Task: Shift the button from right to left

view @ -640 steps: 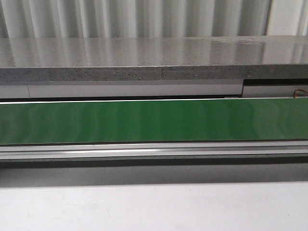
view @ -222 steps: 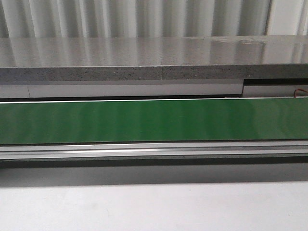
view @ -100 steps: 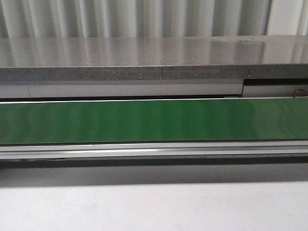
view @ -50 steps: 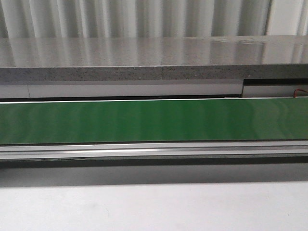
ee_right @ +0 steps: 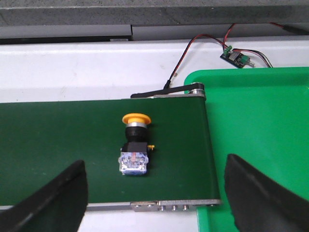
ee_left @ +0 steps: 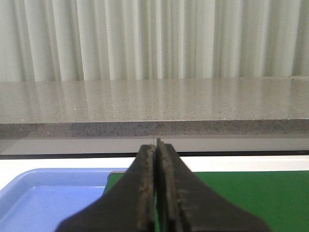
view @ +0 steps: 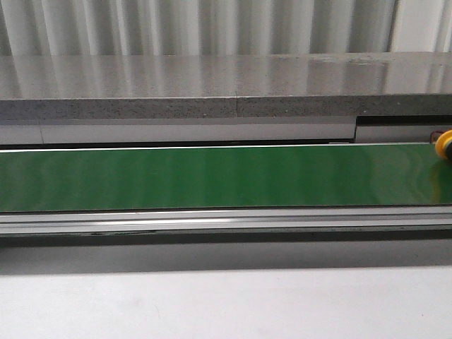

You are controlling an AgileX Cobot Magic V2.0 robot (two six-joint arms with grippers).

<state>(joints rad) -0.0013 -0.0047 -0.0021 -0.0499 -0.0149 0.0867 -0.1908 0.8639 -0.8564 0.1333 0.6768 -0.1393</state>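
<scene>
The button (ee_right: 134,144), with a round yellow cap and a blue-and-grey body, lies on its side on the green belt (ee_right: 58,145) near the belt's right end. In the front view only its yellow cap (view: 444,145) shows at the far right edge of the belt (view: 212,176). My right gripper (ee_right: 154,193) is open above the belt, its fingers (ee_right: 58,198) wide apart, the button between and beyond them, not touched. My left gripper (ee_left: 156,159) is shut and empty over the belt's left end (ee_left: 251,193).
A blue tray (ee_left: 48,198) stands beside the belt's left end. A green tray (ee_right: 260,135) stands beside the belt's right end. A small circuit board with red and black wires (ee_right: 235,55) lies behind it. A grey stone ledge (view: 212,92) runs behind the belt.
The button's yellow cap has come into the front view at the belt's far right edge. The belt was bare in the earlier frames.
</scene>
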